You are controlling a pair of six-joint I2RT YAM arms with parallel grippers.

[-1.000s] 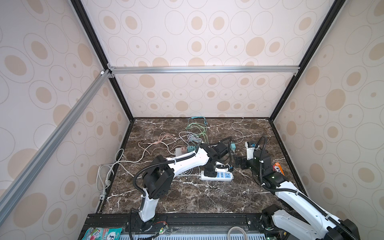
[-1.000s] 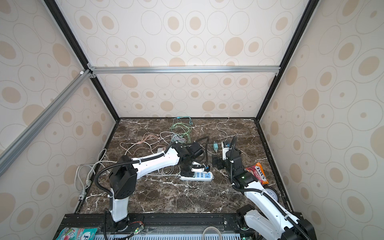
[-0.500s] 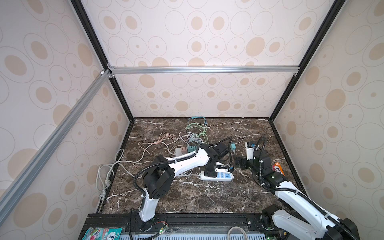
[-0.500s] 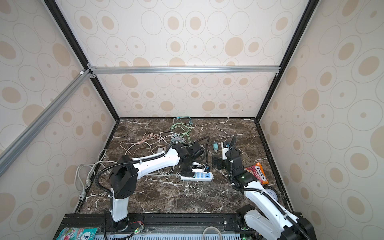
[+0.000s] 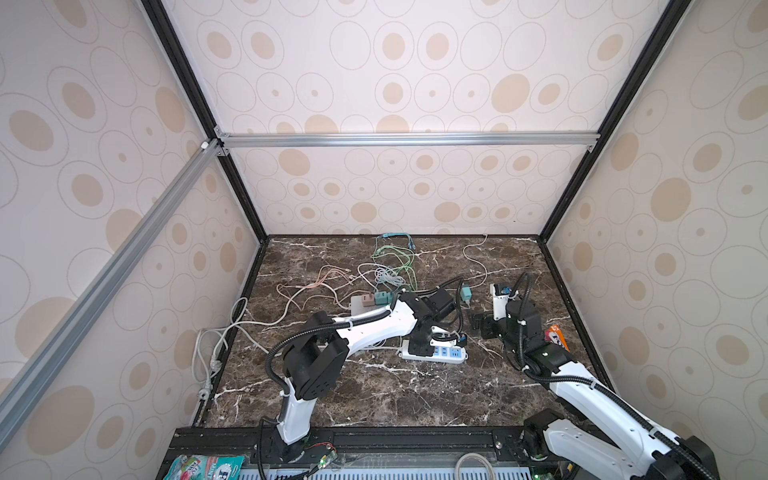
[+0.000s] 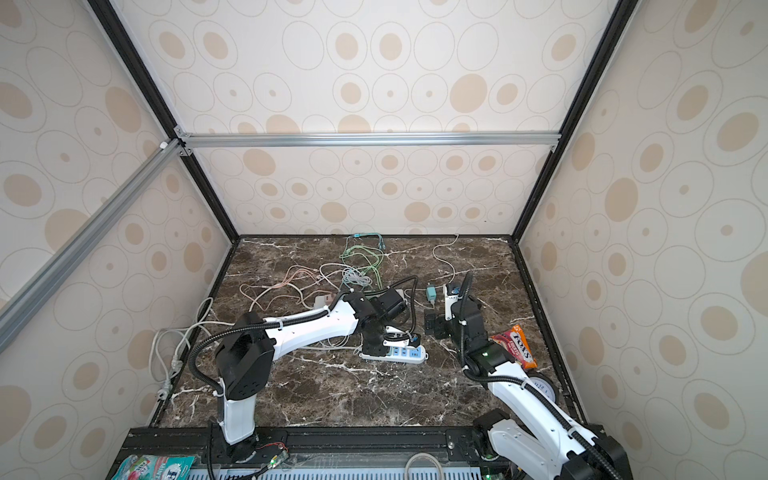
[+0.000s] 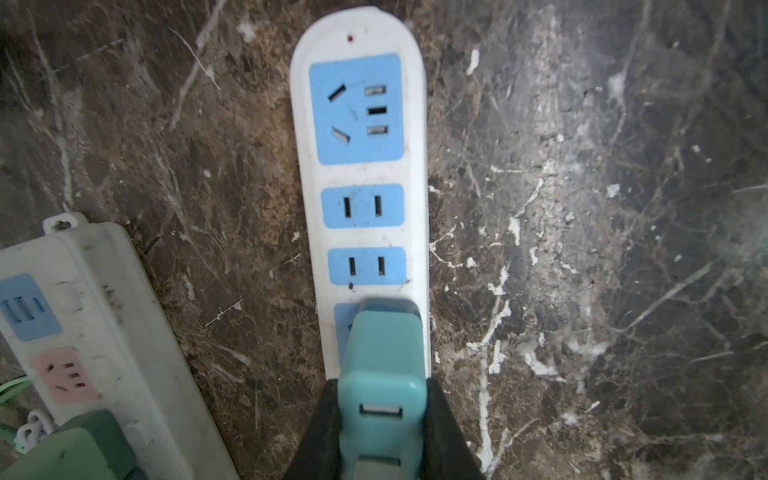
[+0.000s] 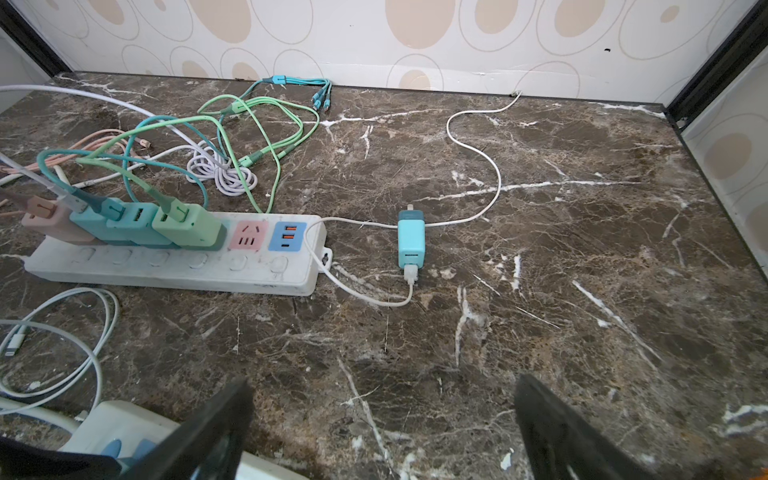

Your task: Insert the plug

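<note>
On the marble table [image 5: 374, 395] a long strip [image 8: 174, 257] carrying four chargers [image 8: 137, 224] lies close beside the short strip [image 7: 361, 166] without touching it. A tangle of cables [image 8: 224, 137] spreads behind the long strip. A loose charger [image 8: 411, 243] on a white lead lies past its end, and a snack pack [image 6: 513, 347] sits by the right arm [image 5: 528, 332]. The short strip's three blue sockets ahead of the plug [image 7: 382, 345] are uncovered. The teal plug stands over the end socket of the short strip. The left gripper [image 7: 380, 382] pinches its sides, the black jaws narrowed onto its body. Whether the prongs are in cannot be told. The left arm [image 5: 374, 328] stretches forward and toward the middle, its wrist bent down over the short strip. The right arm reaches forward on its own side. The right gripper [image 8: 382, 384] is raised well above bare marble, its jaws spread wide and holding nothing, facing the loose charger.
</note>
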